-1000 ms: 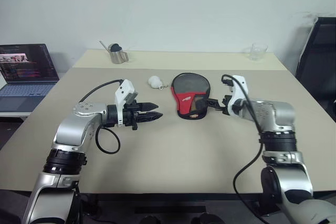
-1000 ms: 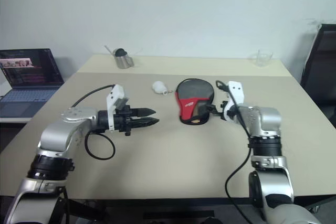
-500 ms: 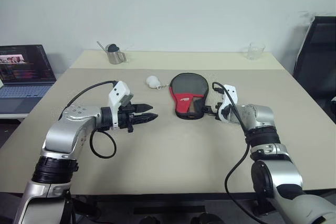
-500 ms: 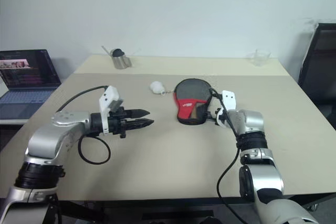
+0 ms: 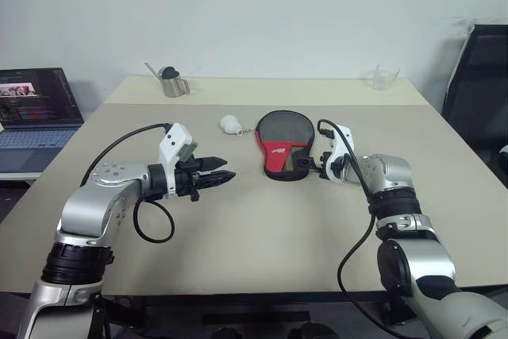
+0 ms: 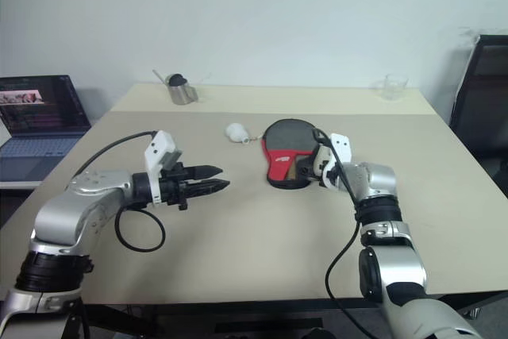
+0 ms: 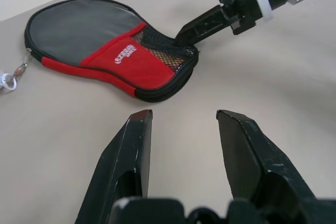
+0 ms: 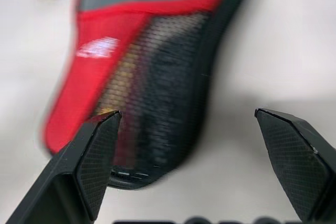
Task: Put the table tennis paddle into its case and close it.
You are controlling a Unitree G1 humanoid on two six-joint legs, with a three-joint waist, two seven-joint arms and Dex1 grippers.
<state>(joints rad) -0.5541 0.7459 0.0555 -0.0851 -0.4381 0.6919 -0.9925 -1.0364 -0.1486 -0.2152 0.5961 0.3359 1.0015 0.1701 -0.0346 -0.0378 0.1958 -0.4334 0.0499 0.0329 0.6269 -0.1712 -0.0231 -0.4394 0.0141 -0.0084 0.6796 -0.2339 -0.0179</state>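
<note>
Your case [image 5: 284, 145] is a paddle-shaped fabric cover: matte black round top, red lower part with a small white logo, black mesh pocket on one side, and a zip running round the edge. It lies flat on the smooth beige bench [image 5: 262, 228]. The paddle itself isn't visible outside it; whether it's inside, you can't tell.

Right gripper [image 5: 311, 163] sits just beside the case's narrow mesh end, the arm bent in from the right and angled down toward it. Its jaws are spread wide, one textured black fingertip [image 8: 100, 153] over the case's mesh corner; contact isn't clear.

Left gripper [image 5: 225, 177] hangs well left of the case, pointing roughly level toward it, jaws partly apart with nothing between them.

A small white ball [image 5: 230, 123] lies near the case's round end, toward the metal cup [image 5: 171, 82].
</note>
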